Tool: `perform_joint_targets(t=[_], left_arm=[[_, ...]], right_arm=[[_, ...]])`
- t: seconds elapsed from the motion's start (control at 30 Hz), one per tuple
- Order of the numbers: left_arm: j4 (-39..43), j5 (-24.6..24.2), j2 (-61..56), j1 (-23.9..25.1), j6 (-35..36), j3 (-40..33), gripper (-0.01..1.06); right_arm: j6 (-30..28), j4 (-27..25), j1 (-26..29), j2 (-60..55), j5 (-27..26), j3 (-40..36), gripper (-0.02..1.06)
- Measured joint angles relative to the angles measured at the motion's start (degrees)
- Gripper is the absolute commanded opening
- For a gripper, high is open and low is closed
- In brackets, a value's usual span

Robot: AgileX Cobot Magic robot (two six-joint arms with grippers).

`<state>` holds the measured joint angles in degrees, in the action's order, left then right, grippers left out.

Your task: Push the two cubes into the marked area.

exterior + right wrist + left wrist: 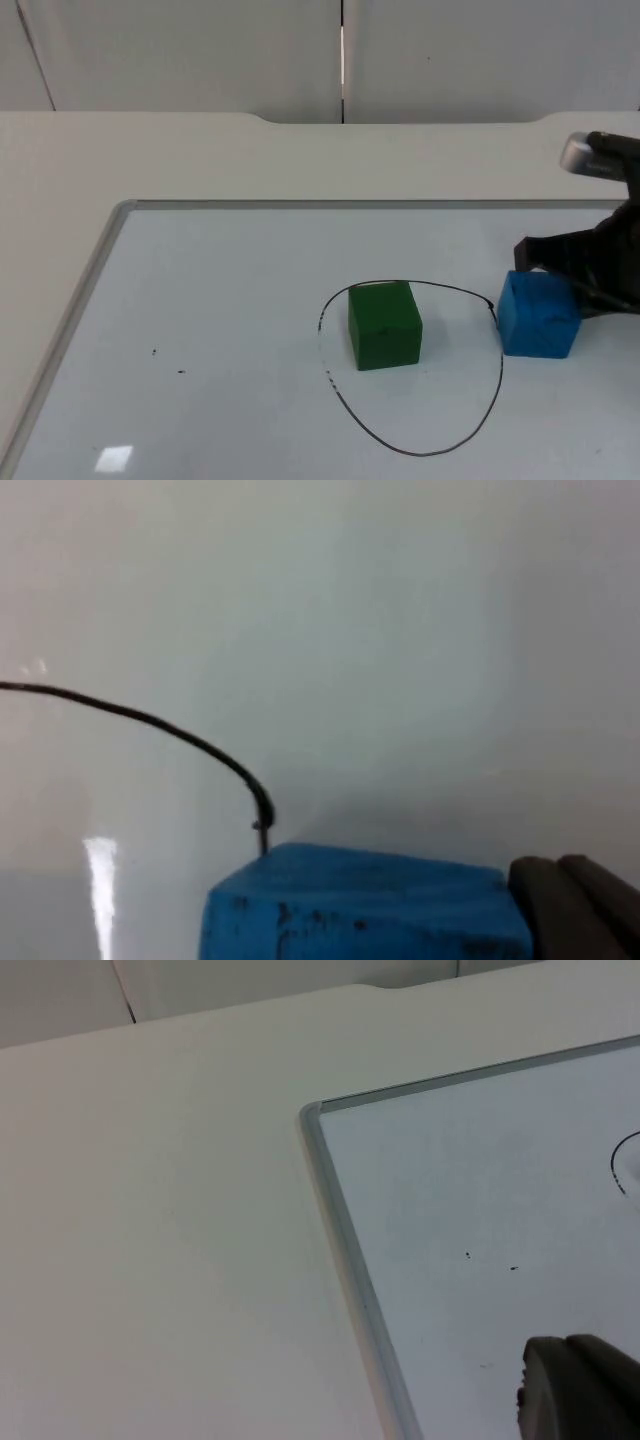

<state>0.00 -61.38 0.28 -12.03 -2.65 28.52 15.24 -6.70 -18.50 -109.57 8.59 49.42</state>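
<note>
Top view shows you the right tool (548, 262) against the blue foam cube (539, 314) (just outside the black drawn loop (497, 385)); green cube (385, 325) inside; tool grip shut, not holding the cube.

Whiteboard (200, 300) w/ grey frame on white table (150, 160), partition wall (200, 50) behind.

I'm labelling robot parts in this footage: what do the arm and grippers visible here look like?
In the top view the right arm is black, with a rounded silver-grey piece on top near the wrist, and the right gripper ends in angular black fingers. In the right wrist view its fingertips are dark and rounded. The left gripper's fingertip is a dark grey, blunt, rounded pad.
</note>
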Motion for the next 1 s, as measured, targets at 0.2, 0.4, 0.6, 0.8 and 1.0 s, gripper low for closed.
perform_joint_targets(t=[0.2,0.4,0.6,0.8,1.0], left_arm=[[0.0,0.0,0.0,0.0,0.0,0.0,0.00],[0.0,0.0,0.0,0.0,0.0,0.0,0.00],[0.0,0.0,0.0,0.0,0.0,0.0,0.00],[0.0,0.0,0.0,0.0,0.0,0.0,0.00],[0.0,0.0,0.0,0.0,0.0,0.0,0.00]], right_arm=[[0.1,0.0,-1.2,-1.0,0.3,2.0,0.00],[0.1,0.0,-1.3,-1.0,0.5,2.1,0.00],[0.3,0.0,-1.5,-1.1,0.5,2.8,0.00],[0.4,0.0,-3.7,-1.1,0.7,4.9,0.00],[0.4,0.0,-5.6,-1.1,0.9,6.1,0.00]])
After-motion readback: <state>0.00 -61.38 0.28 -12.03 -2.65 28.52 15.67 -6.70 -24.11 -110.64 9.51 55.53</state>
